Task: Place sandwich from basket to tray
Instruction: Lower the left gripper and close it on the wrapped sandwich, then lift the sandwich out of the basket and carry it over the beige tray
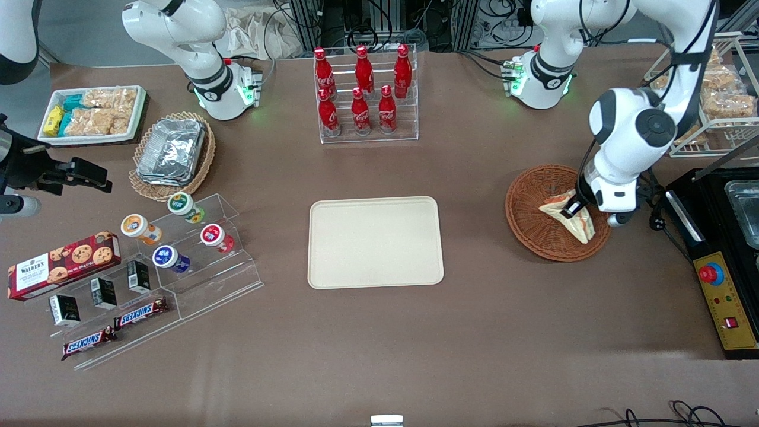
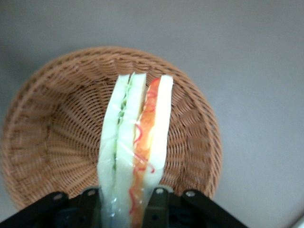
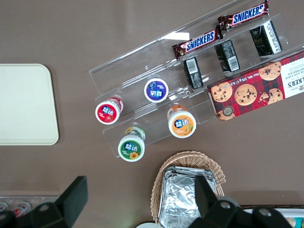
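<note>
In the front view, at the right of the frame, the gripper [image 1: 574, 207] is above the round woven basket [image 1: 528, 204] with its 2 fingers closed on the wrapped sandwich [image 1: 570, 218], while the flat cream tray [image 1: 375, 242], smooth and low-rimmed, waits at the centre of the frame. In the left wrist view the sandwich [image 2: 137, 142] stands edge-on between the fingers [image 2: 157, 205] over the basket [image 2: 47, 137]; its 2 soft bread wedges in glossy film look light, squashable and slippery, so a gentle pinch across the flat faces suits it.

Wrapped sandwich [image 2: 135, 147] on edge above reddish wicker basket [image 1: 528, 222], cream tray [image 1: 375, 242] bare
</note>
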`<action>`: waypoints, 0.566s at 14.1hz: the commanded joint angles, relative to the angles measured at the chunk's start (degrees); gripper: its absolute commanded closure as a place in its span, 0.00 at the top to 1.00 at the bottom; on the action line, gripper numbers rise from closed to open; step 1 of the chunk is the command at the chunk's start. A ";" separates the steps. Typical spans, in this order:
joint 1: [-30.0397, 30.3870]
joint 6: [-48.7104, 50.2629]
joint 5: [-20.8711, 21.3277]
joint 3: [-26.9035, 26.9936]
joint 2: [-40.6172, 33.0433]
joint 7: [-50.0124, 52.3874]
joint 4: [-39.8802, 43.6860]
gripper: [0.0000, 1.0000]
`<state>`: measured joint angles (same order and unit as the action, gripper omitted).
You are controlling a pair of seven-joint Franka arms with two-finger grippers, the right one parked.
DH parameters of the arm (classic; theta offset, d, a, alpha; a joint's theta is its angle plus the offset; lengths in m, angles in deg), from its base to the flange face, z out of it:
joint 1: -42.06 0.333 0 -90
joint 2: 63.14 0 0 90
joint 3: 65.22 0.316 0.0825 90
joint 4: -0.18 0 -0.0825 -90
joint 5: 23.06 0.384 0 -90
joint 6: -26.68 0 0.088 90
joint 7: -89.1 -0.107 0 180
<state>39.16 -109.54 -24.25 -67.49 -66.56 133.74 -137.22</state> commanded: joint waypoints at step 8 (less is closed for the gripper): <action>-1.93 46.31 -0.13 -10.62 7.82 -20.73 47.32 0.00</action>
<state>37.58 -65.26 -24.39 -74.81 -62.34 116.74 -94.39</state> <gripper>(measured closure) 0.753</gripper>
